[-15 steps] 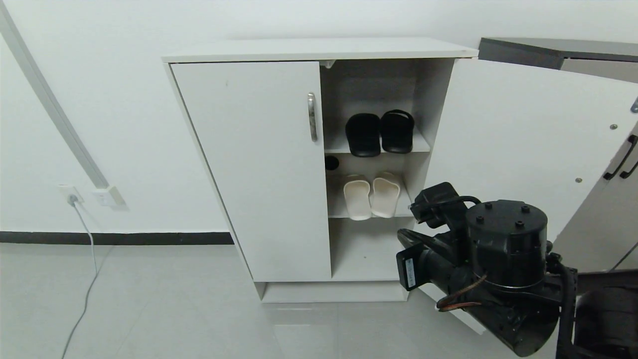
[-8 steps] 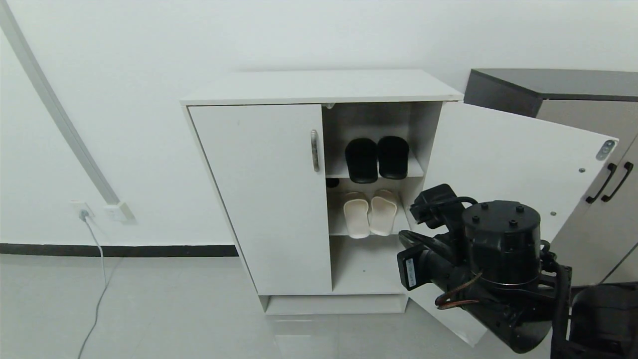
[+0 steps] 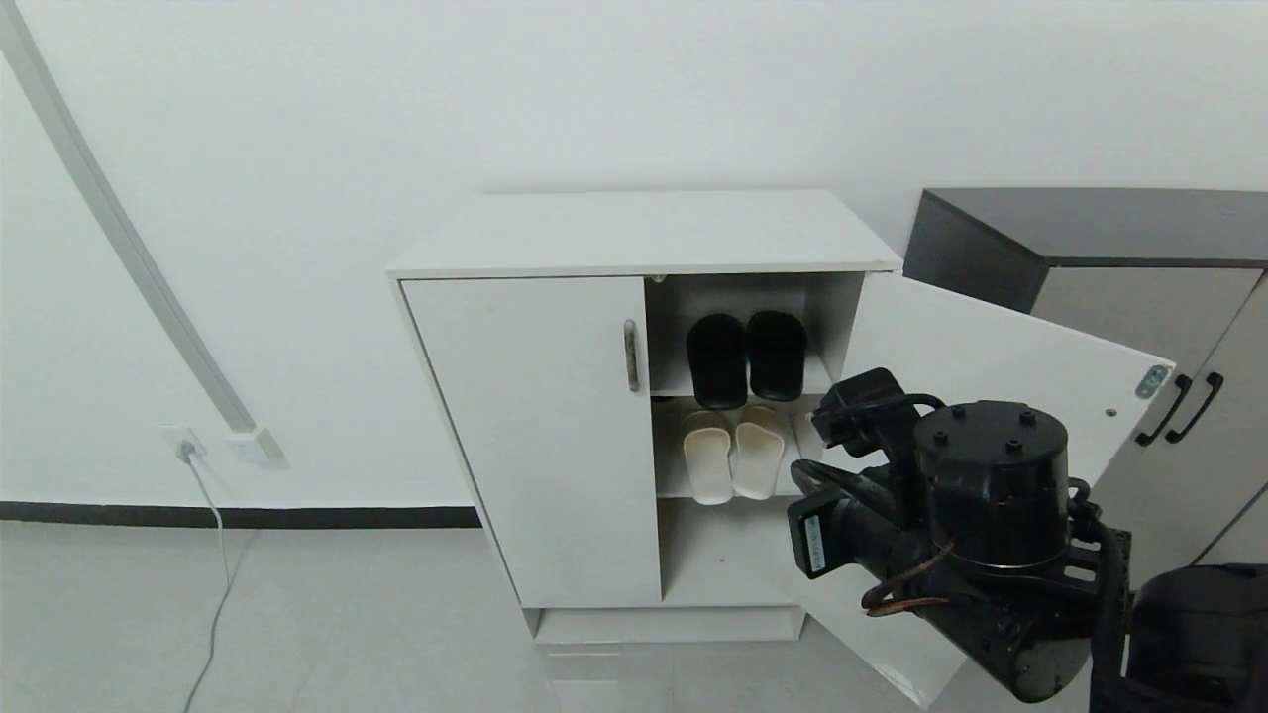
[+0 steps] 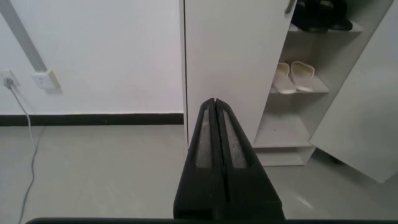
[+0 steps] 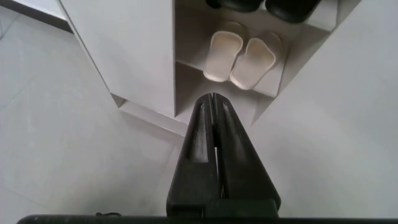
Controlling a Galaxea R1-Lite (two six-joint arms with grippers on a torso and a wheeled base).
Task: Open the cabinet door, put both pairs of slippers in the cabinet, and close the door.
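- R gripper [image 5: 213,98]: fingers pressed together, nothing in them. It hangs low over the floor [image 5: 68,137], in front of the cabinet [image 3: 644,233].
- L gripper [image 4: 215,104]: fingers together too, empty. It faces the closed door [image 3: 535,436] from well back.
- R arm [image 3: 991,495] sits in front of the open door [image 3: 991,366], which is swung wide on the robot's right.
- Inside: black slippers [image 3: 746,358] lie side by side on the upper shelf, white slippers [image 3: 733,456] side by side on the shelf below.
- Change over the last 1 s: the whole head view shifted. The cabinet is now lower & smaller in it, w/ more wall above, so the camera moved, not the furniture. Both pairs & the door lie the same rel. to the cabinet, & the arm keeps its spot in the view.
- Meaning: 2 of 3 steps look done (door opened, 2 pairs in). Only shutting the door is left. Pulling back prob. makes room to get round the door & push it shut. The arm is near the panel, so a bump is the risk.
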